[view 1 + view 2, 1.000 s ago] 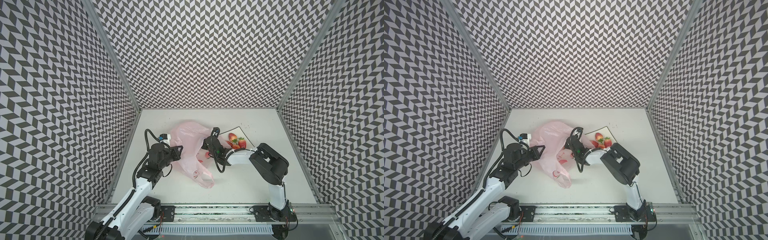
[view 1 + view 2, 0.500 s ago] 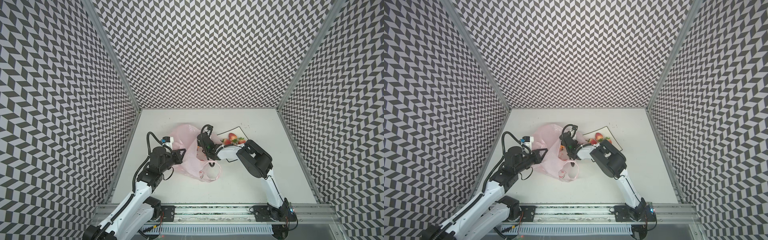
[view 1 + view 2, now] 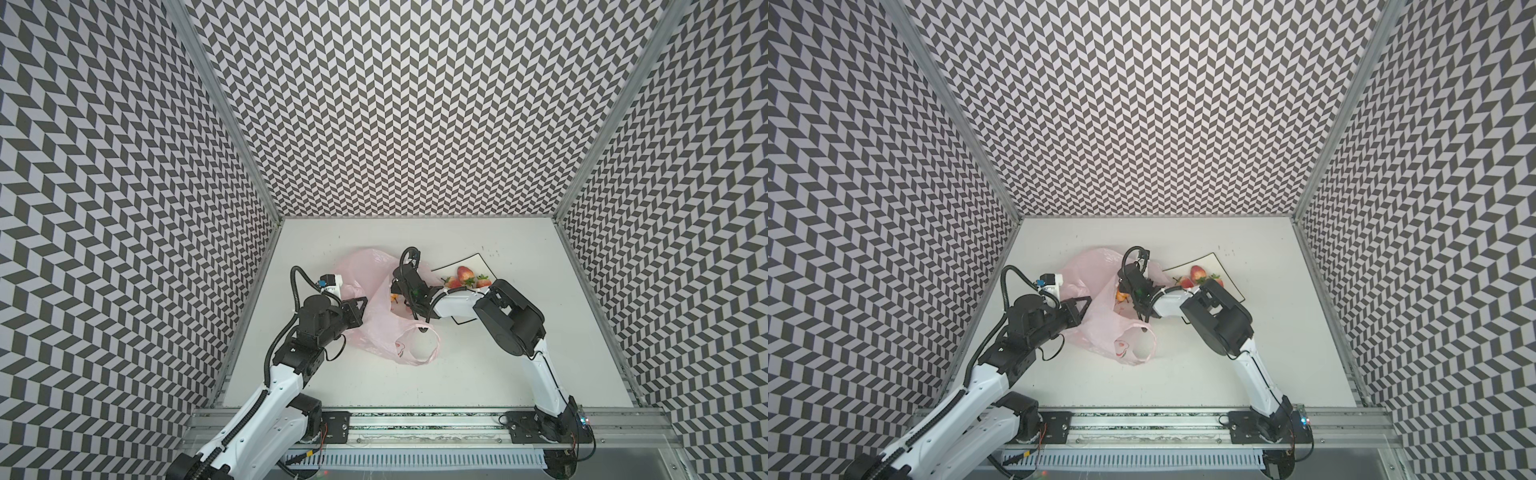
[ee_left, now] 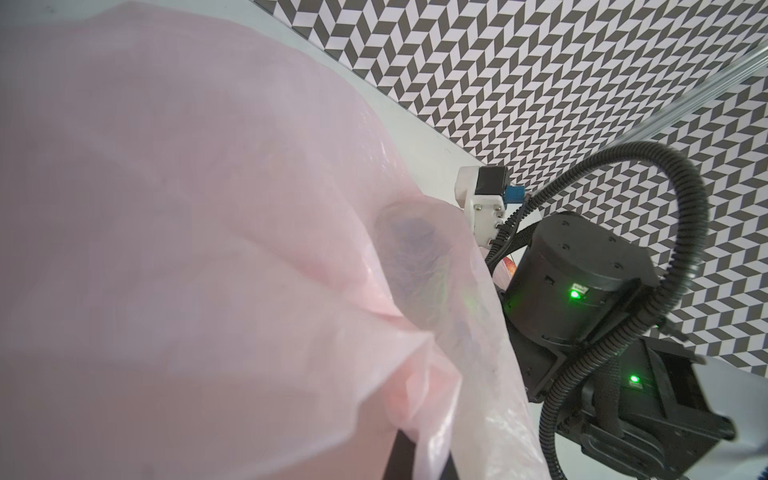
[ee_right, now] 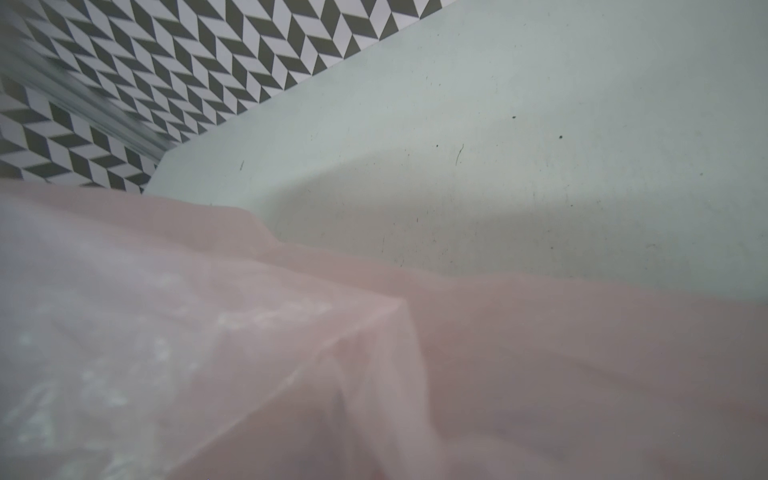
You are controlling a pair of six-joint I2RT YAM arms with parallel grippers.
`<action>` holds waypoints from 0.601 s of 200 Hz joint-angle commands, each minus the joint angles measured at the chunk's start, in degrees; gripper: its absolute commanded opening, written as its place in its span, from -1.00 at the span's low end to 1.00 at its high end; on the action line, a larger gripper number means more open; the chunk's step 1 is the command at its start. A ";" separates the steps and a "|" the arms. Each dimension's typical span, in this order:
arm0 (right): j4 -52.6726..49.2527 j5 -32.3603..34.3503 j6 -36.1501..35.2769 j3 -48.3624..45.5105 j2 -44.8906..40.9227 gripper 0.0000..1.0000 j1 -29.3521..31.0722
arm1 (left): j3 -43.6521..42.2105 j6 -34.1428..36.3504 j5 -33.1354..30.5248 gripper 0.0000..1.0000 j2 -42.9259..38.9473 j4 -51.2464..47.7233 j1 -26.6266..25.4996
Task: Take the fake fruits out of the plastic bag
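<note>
The pale-pink plastic bag [image 3: 374, 328] [image 3: 1096, 328] lies crumpled at mid-table, one loop handle spread toward the front. My left gripper [image 3: 360, 302] [image 4: 137, 453] is shut on the bag's left edge and holds the film up. My right gripper [image 3: 400, 296] [image 3: 1128, 293] reaches into the bag's mouth from the right; its fingers are hidden by the film, which also fills the lower part of the right wrist view as the bag [image 5: 249, 374]. A small orange fruit [image 3: 394, 297] [image 3: 1121, 296] shows inside the mouth beside that gripper. Three red strawberries [image 3: 464, 273] [image 3: 1198, 272] lie outside the bag.
The strawberries rest on a square white plate with a black rim [image 3: 484, 268] [image 3: 1219, 259], right of the bag and partly under my right forearm. Patterned walls close the table on three sides. A metal rail [image 3: 415, 419] runs along the front edge.
My right gripper has moved slightly left at the bag's mouth. The bag has bunched up and its front handle has spread into an open loop. The left gripper has kept hold of the bag.
</note>
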 commanded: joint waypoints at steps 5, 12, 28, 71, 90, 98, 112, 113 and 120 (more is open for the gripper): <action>-5.60 0.36 -4.28 1.29 2.23 0.14 -0.03 | -0.90 0.41 -1.17 -1.00 -0.92 0.45 1.63; -5.68 0.29 -4.58 1.69 2.52 0.13 0.00 | -0.85 0.64 -1.09 -1.00 -0.91 0.14 1.97; -5.57 -0.35 -4.93 2.17 2.88 0.07 -0.09 | -0.73 1.19 -1.04 -1.00 -1.01 -0.66 2.76; -7.25 -6.60 -6.82 2.34 0.37 -0.01 -0.01 | -0.71 1.74 -1.15 -1.00 -1.11 -1.59 4.29; -7.31 -8.99 -8.19 0.32 -2.70 0.01 0.42 | -0.57 1.92 -0.80 -1.00 -0.38 -1.30 4.46; -7.26 -9.93 -8.78 -0.81 -4.13 0.03 0.59 | -0.63 1.99 -0.33 -1.00 -0.30 -1.03 4.46; -6.67 -11.99 -9.99 -3.04 -6.56 0.05 0.87 | -0.72 2.22 0.50 -1.00 -0.07 -0.22 4.46; -6.60 -12.15 -10.16 -3.19 -6.76 0.06 0.87 | -0.72 2.25 0.60 -1.00 -0.10 -0.21 4.46; -6.24 -13.41 -10.75 -4.23 -7.88 0.08 1.03 | -0.77 2.39 0.94 -1.00 0.01 0.11 4.46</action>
